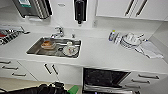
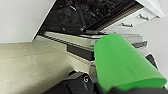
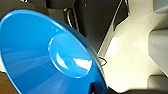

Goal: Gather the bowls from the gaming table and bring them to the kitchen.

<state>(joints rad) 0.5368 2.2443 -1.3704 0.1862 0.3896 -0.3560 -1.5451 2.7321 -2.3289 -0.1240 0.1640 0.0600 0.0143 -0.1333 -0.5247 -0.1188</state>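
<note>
Left gripper (image 2: pixel 110 87) carries a bright green cup (image 2: pixel 122 62), tilted, its outer wall toward the camera; the fingers are hidden under the cup, so how far apart they stand cannot be told. In the head view the same cup (image 1: pixel 73 89) shows as a green patch at the lower edge beside the dark left arm (image 1: pixel 42 89). Right gripper (image 3: pixel 96 88) has a blue bowl (image 3: pixel 47 55) tilted steeply before its camera, a dark finger (image 3: pixel 95 87) at the bowl's rim; whether the fingers are clamped on it cannot be told. Ahead is the kitchen: white worktop (image 1: pixel 105 52) running the full width, with a steel sink (image 1: pixel 55 47) set toward its left half and a tap (image 1: pixel 58 32) at the sink's back edge. In the sink lie a brownish container (image 1: pixel 48 44) and a white cup on a plate (image 1: pixel 70 49). Toward the worktop's right back corner sits a stack of white dishes (image 1: pixel 130 40), a small bottle (image 1: pixel 112 35) just beside it, and a cloth (image 1: pixel 149 49) nearer the right edge. The middle of the worktop, between sink and dishes, is bare. Below the front edge, an open dishwasher (image 1: pixel 105 78) with its door dropped forward; white cabinets with dark bar handles (image 1: pixel 50 69) to its left. A black wall dispenser (image 1: pixel 80 10) hangs above the sink. Left corner items are blurred, cut off.
</note>
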